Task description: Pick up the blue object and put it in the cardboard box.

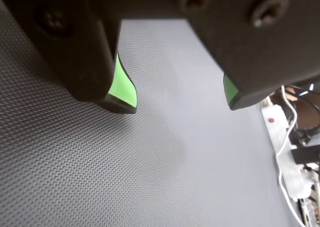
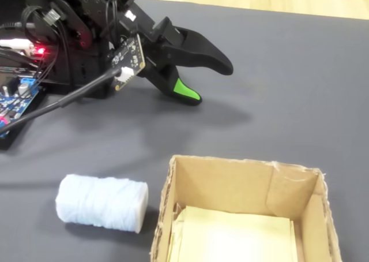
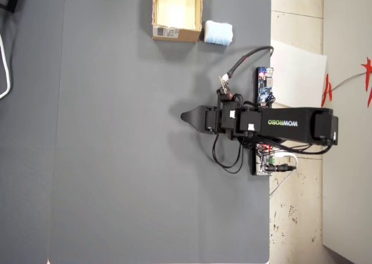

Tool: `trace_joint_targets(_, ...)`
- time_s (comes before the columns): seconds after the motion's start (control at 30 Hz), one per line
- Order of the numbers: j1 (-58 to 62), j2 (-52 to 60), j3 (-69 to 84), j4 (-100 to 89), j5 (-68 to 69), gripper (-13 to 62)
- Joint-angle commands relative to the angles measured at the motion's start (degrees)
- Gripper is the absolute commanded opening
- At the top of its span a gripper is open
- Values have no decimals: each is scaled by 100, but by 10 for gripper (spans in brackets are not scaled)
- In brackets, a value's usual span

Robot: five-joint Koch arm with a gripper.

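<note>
The blue object (image 2: 101, 203) is a pale, soft spool of wound yarn with flat ends. It lies on the grey mat just left of the cardboard box (image 2: 236, 184) in the fixed view, and the two nearly touch. From overhead, the blue object (image 3: 218, 32) sits right of the cardboard box (image 3: 176, 34), at the mat's top edge. My gripper (image 2: 210, 84) hovers low over bare mat, well away from both. It is open, with green-padded fingers (image 1: 122, 87) apart and nothing between them. In the wrist view my gripper (image 1: 180, 104) sees only mat; box and spool are out of that view.
A blue circuit board (image 3: 265, 85) and loose cables lie beside the arm's base (image 3: 273, 159). A white power strip (image 1: 282, 147) with cords lies past the mat's edge. White paper (image 3: 297, 72) rests on the floor right of the mat.
</note>
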State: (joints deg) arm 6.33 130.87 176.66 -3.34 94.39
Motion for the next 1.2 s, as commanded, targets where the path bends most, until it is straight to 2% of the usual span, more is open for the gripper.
trace_joint_targets(0.0,0,475,202,606,141,337)
trace_joint_targets(0.7,9,475,202,26,105,345)
trace_joint_targets(1.17,703,475,97,-1160,-835,340)
